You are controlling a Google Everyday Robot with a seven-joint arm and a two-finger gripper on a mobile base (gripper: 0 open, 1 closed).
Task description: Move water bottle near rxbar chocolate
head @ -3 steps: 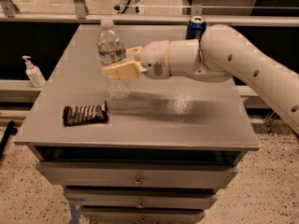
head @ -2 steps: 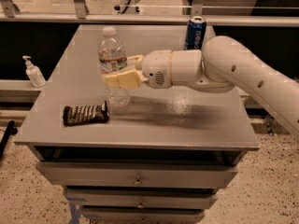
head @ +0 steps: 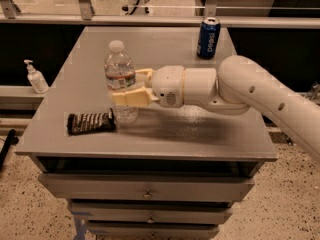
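While the pincer (head: pixel 124 87) clamps it, the water bottle (head: pixel 119 66) stands beside the rxbar chocolate (head: pixel 91 122).

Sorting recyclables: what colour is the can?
Blue can, camera view, behind the gripper holding the water bottle.

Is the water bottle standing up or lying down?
Standing up. The water bottle has its cap on top, and the gripper is clamped around its middle.
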